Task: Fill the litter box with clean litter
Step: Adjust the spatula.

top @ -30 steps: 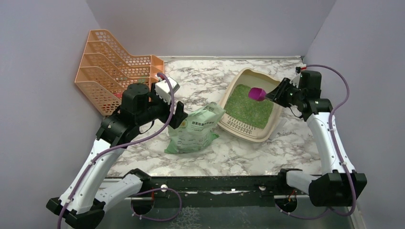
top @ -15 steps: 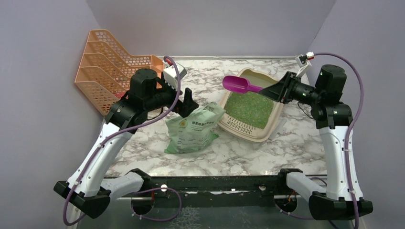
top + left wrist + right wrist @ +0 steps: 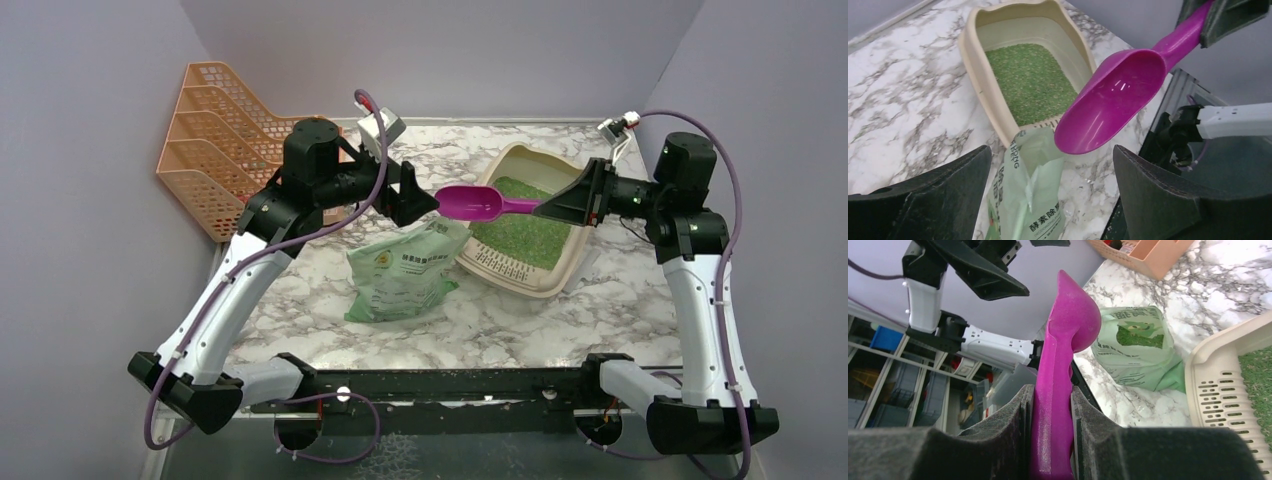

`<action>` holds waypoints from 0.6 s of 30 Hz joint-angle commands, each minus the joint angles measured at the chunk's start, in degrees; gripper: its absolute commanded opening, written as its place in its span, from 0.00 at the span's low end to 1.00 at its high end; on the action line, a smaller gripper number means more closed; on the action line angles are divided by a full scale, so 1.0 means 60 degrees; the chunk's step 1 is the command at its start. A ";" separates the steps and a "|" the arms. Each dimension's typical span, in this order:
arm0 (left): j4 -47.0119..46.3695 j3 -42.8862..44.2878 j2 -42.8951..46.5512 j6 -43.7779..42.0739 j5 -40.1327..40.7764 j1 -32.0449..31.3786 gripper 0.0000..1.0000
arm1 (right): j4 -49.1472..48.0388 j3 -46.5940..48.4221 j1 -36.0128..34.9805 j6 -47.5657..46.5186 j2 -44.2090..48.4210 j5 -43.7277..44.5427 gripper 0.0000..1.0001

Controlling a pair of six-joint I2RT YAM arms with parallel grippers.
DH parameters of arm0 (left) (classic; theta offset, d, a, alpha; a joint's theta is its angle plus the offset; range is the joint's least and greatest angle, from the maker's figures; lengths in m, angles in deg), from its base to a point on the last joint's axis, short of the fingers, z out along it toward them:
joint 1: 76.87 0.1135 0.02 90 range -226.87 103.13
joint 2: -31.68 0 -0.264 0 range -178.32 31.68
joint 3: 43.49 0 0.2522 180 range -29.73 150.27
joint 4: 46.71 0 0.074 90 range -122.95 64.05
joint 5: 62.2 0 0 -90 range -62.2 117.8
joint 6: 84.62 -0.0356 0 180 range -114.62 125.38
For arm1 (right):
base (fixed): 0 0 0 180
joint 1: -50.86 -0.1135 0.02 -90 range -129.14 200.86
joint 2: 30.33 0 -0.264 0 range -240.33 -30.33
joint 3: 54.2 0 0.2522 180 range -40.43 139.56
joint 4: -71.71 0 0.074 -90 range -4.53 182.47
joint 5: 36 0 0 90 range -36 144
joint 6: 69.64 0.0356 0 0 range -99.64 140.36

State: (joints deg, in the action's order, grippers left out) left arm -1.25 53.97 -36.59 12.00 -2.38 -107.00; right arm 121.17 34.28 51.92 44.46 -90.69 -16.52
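Beige litter box on the worktop holds a layer of clean litter, its bag lying beside; the right claw grips an empty magenta scoop near the wide-open left claw, so filling looks largely done.

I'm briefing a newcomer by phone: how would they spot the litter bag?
On the marble table, find the beige litter box. Just left of it lies the bag: soft, pale green, dark print, unlike the rigid orange rack or the magenta scoop.

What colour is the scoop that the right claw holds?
The scoop is magenta, clearest in the left wrist view.
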 commanded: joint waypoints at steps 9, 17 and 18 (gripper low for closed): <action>-0.0909 0.0240 -0.0858 0.0212 -0.2053 -0.0046 0.68 | -0.1221 -0.0441 -0.0030 0.0382 -0.0104 -0.1673 0.01; -0.1439 -0.0097 -0.1005 0.0474 -0.2729 -0.0366 0.33 | -0.1845 -0.0722 -0.0030 0.0889 -0.0132 -0.1712 0.01; -0.1447 -0.0137 -0.1000 0.0499 -0.2712 -0.0447 0.26 | -0.1883 -0.0751 -0.0030 0.0927 -0.0122 -0.1688 0.01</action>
State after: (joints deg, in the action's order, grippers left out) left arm -6.95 54.13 -42.34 14.01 -14.95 -108.05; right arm 113.70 30.41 51.92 47.98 -91.43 -24.32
